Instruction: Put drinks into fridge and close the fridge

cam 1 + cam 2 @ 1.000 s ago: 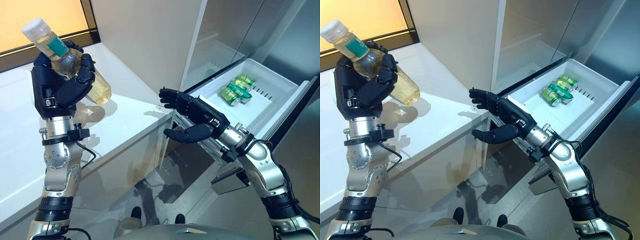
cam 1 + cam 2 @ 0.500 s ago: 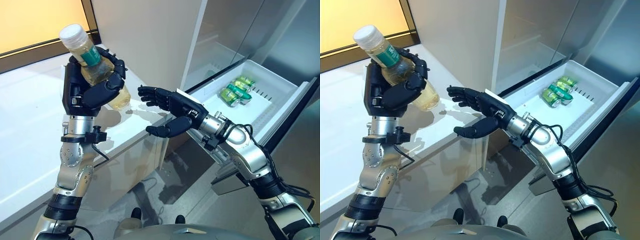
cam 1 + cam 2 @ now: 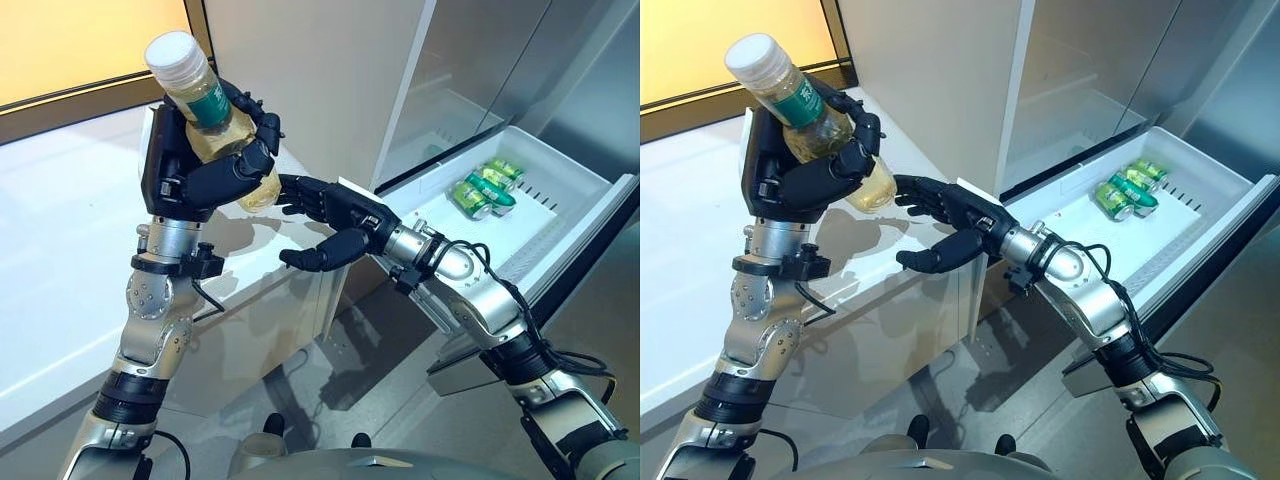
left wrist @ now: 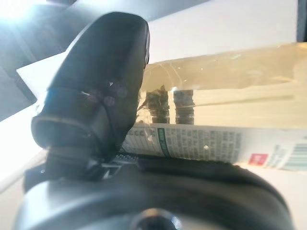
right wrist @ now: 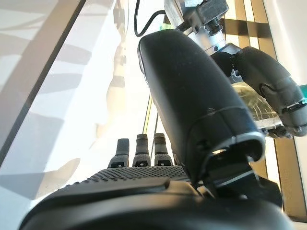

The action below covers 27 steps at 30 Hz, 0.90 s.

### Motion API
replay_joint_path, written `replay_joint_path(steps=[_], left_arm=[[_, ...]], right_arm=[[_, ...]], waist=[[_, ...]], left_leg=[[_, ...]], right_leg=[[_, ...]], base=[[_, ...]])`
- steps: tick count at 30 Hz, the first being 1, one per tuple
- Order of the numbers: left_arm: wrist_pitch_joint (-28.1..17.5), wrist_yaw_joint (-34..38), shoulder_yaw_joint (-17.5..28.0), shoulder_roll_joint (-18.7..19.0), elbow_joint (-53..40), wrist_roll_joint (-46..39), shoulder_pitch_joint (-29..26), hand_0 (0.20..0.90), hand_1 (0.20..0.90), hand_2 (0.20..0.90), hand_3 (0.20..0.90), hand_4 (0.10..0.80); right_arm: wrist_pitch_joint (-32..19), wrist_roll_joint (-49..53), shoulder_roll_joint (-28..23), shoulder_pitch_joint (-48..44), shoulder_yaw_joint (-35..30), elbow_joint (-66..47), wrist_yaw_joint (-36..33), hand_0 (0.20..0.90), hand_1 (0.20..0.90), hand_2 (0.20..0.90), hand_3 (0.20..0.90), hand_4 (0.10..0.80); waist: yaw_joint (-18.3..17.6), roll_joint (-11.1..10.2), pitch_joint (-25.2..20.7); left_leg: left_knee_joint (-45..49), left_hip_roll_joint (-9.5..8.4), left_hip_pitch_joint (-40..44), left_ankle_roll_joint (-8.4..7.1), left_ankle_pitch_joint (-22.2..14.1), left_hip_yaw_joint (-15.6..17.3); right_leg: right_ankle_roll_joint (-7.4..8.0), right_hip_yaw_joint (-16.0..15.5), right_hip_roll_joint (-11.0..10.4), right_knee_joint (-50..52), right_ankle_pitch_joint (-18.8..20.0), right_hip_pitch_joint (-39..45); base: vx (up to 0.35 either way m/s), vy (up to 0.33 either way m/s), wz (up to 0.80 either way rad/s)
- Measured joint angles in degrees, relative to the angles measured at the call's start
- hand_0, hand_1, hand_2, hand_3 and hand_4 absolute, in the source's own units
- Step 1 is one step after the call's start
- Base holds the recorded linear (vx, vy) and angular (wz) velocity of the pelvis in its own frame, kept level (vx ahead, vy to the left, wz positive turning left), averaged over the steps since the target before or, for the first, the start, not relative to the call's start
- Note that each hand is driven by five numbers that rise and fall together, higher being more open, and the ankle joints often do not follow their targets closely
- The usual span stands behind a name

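My left hand (image 3: 195,175) is shut on a clear bottle (image 3: 205,110) of pale yellow drink with a white cap and green label, held tilted above the white counter (image 3: 60,240). The bottle also shows in the left wrist view (image 4: 220,96) past the thumb. My right hand (image 3: 335,215) is open, fingers straight, just right of the bottle's base and not touching it; it also shows in the right eye view (image 3: 950,220). The white fridge drawer (image 3: 560,185) stands pulled open at right, with green cans (image 3: 480,190) lying in it.
The fridge's steel front (image 3: 470,60) rises behind the drawer. A white wall panel (image 3: 300,70) stands behind the counter's right end. A dark-framed window (image 3: 80,50) runs along the back left. Grey floor (image 3: 380,400) lies below the drawer.
My left hand has carried the bottle further right and a little up. My right hand has reached left, from beside the drawer to just right of the bottle's base.
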Motion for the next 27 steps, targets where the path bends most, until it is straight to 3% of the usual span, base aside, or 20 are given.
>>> replay_joint_path(steps=[14, 27], left_arm=[[2.83, -4.76, -2.29, 3.41, 0.01, 2.41, -0.21, 0.3, 0.3, 0.3, 0.2, 0.1], [3.64, -8.39, -3.47, 3.38, 0.0, 2.19, -0.46, 0.3, 0.3, 0.3, 0.2, 0.1]], right_arm=[[0.27, 0.35, 0.09, -3.56, 0.05, 0.85, -2.61, 0.9, 0.9, 0.9, 0.9, 0.8], [0.36, 2.3, 2.47, -5.16, 2.21, 1.38, -3.37, 0.9, 0.9, 0.9, 0.9, 0.8]], waist=[[0.39, 0.03, -0.02], [0.6, 0.06, -0.03]], left_leg=[[-0.01, -0.05, -0.29, -0.02, 0.14, -0.53], [0.0, -0.04, -0.32, -0.02, 0.18, -0.68]], right_leg=[[0.0, -0.45, -0.04, -0.03, 0.0, 0.01], [-0.01, -0.54, -0.03, 0.0, 0.0, 0.06]], base=[[0.011, -0.002, 0.01], [0.006, -0.002, 0.0]])
